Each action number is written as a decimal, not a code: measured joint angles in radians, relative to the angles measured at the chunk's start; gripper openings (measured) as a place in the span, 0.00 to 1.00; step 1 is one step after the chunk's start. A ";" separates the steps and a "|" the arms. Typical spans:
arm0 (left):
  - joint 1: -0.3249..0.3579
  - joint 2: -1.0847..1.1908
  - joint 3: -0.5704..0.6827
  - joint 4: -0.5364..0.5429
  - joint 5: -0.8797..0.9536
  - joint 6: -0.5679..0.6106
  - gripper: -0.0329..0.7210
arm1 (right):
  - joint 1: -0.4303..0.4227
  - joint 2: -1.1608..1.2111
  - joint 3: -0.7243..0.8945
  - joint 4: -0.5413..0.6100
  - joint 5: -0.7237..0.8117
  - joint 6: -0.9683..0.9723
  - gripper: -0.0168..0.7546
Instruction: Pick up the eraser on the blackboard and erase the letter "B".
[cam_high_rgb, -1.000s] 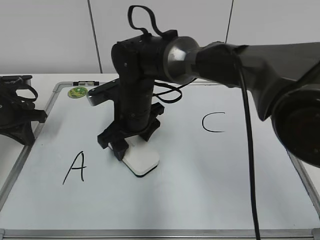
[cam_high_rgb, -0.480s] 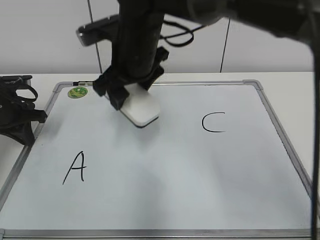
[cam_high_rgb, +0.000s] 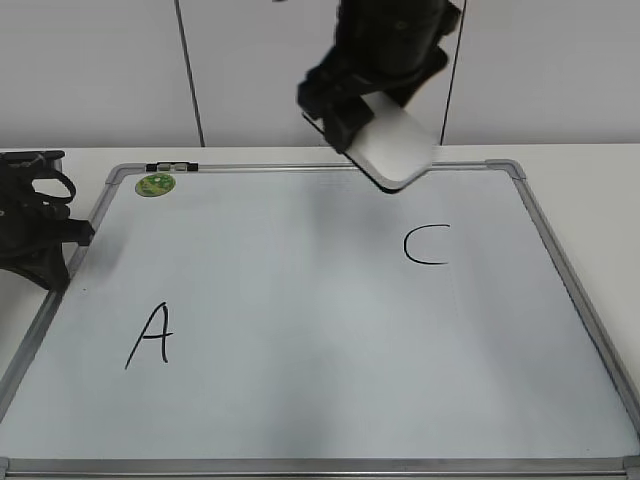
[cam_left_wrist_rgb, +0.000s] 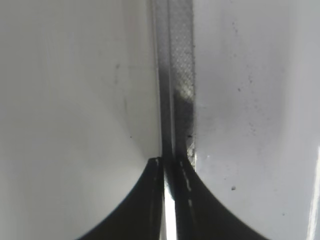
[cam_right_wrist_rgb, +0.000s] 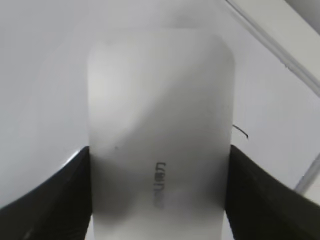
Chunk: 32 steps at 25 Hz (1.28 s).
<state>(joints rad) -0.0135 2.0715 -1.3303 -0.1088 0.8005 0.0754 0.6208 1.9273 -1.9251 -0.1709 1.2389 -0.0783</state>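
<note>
Since the earlier frame: right gripper (cam_high_rgb: 372, 105) risen and shifted from the board's middle to above its far edge, fingers clamped on the eraser (cam_high_rgb: 395, 147), held clear of the blackboard (cam_high_rgb: 300, 400). Left gripper (cam_left_wrist_rgb: 170, 165): fingers pressed together, resting at the board's left edge. Letters A (cam_high_rgb: 150, 335) and C (cam_high_rgb: 427, 245) present.

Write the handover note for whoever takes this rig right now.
Right gripper: shut on the eraser, held in the air above the blackboard's far edge, near the "C".
Left gripper: shut, empty, parked at the board's left frame.
Done: no "B" shows on the board; only "A" and "C" remain between the frame edges.
Left: probably just set the eraser down.
</note>
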 joint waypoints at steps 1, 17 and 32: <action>0.000 0.000 0.000 0.000 0.000 0.000 0.06 | -0.019 -0.017 0.043 0.000 0.000 0.000 0.72; 0.000 0.000 0.000 0.000 0.000 0.000 0.06 | -0.387 -0.363 0.678 -0.003 -0.169 0.130 0.72; 0.000 0.000 0.000 -0.003 0.000 0.000 0.06 | -0.513 -0.265 0.834 0.102 -0.455 0.149 0.72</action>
<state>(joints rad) -0.0135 2.0715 -1.3303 -0.1119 0.8005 0.0754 0.1083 1.6622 -1.0916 -0.0690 0.7838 0.0707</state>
